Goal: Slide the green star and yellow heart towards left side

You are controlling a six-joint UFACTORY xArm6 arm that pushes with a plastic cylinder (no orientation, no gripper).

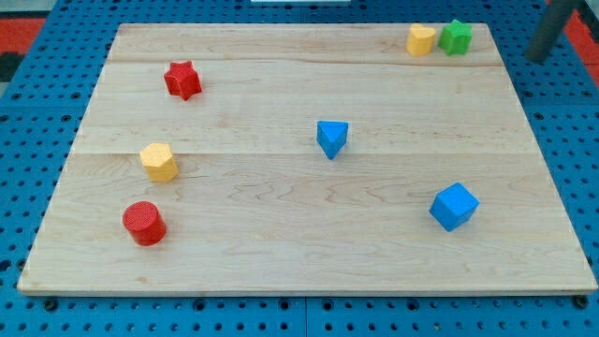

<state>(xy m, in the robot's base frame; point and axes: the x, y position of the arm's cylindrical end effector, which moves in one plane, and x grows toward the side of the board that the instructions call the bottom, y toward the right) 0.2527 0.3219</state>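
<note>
You had the wooden board [281, 271] lying on a blue pegboard table [28, 103]. The green star [457, 36] sat at the view's top right corner of the board, touching or just beside the yellow heart [421, 39] on its left. Both were well apart from the board's left edge.

The rod came in at the view's top right, off the board, dark and blurred. My tip [536, 58] was to the right of the green star, near it but not touching. No jaws on this rig, just the rod, so nothing was clamped or released.

Other blocks you had on the board:
- red star [183, 80], upper left
- yellow hexagon block [159, 162], left side, below the red star
- red cylinder [144, 223], lower left, below the yellow hexagon block
- blue block [331, 139], roughly wedge-shaped, near centre
- blue cube [454, 206], lower right
</note>
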